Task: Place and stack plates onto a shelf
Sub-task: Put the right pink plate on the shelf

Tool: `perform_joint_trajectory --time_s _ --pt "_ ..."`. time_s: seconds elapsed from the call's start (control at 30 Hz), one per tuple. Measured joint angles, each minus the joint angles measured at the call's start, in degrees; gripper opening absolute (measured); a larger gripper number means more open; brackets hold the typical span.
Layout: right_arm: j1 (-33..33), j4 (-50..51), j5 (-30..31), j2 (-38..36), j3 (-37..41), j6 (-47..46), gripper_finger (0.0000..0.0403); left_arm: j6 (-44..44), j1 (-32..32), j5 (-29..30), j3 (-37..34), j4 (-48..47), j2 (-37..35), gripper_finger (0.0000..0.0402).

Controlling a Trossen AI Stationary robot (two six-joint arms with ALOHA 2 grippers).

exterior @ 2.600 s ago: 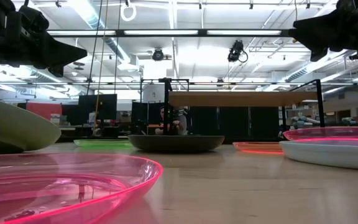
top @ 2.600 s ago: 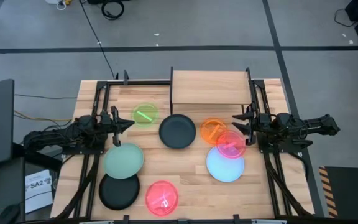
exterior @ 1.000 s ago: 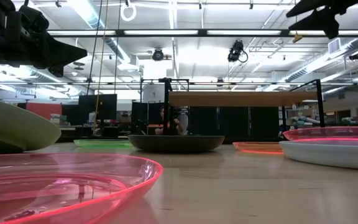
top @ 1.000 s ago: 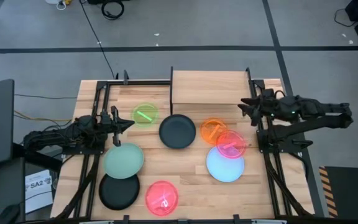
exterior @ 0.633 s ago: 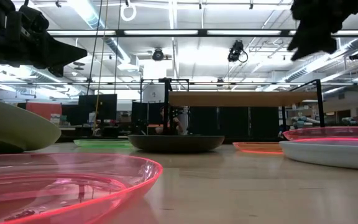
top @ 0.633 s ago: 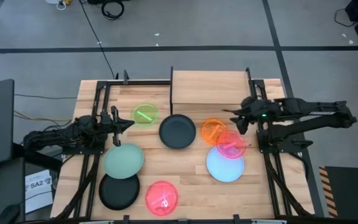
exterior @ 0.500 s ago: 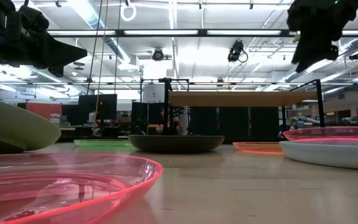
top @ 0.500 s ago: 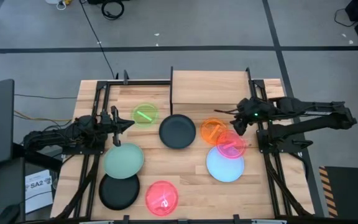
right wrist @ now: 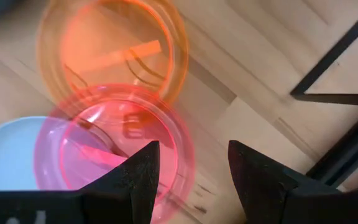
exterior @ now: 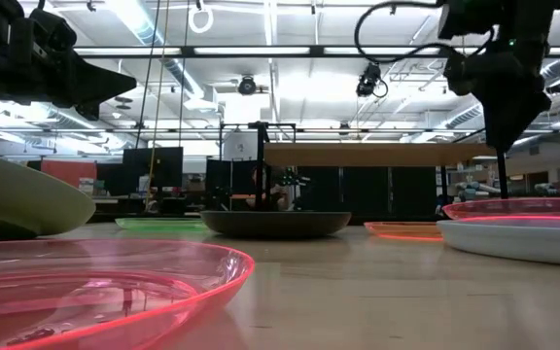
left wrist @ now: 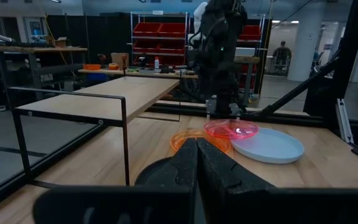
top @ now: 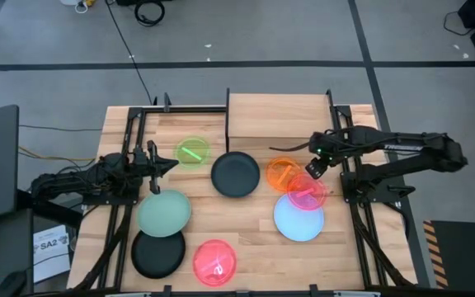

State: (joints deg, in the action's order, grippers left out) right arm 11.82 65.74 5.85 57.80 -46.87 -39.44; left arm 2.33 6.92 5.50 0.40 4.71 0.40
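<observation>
My right gripper [top: 313,167] hangs open, pointing down, above the far right rim of the pink plate [right wrist: 114,149]; it touches nothing. The pink plate [top: 306,191] lies partly on the light blue plate [top: 298,221] and overlaps the near edge of the orange plate [top: 282,172]. A black plate [top: 236,174] lies in front of the shelf and a lime green plate [top: 192,153] to the left of the shelf [top: 277,115]. The pale green plate [top: 164,212] leans on a second black plate [top: 157,254]; a red plate [top: 214,261] lies near the front edge. My left gripper [top: 167,162] waits shut at the left.
The shelf's black legs [right wrist: 334,56] stand close to the right gripper on its far side. The arms' black frame rails [top: 361,223] run along both table sides. Bare wood shows between the black plate and the red plate.
My right gripper has tipped from level to pointing down, and come lower over the pink and orange plates. No plate has moved.
</observation>
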Motion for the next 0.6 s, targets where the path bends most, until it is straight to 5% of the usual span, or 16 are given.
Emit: perform_joint_trajectory --time_s 0.6 --pt "1.75 -0.09 -4.42 13.21 0.00 8.94 0.0197 0.00 -0.01 -0.01 0.00 -0.02 0.00 0.0011"
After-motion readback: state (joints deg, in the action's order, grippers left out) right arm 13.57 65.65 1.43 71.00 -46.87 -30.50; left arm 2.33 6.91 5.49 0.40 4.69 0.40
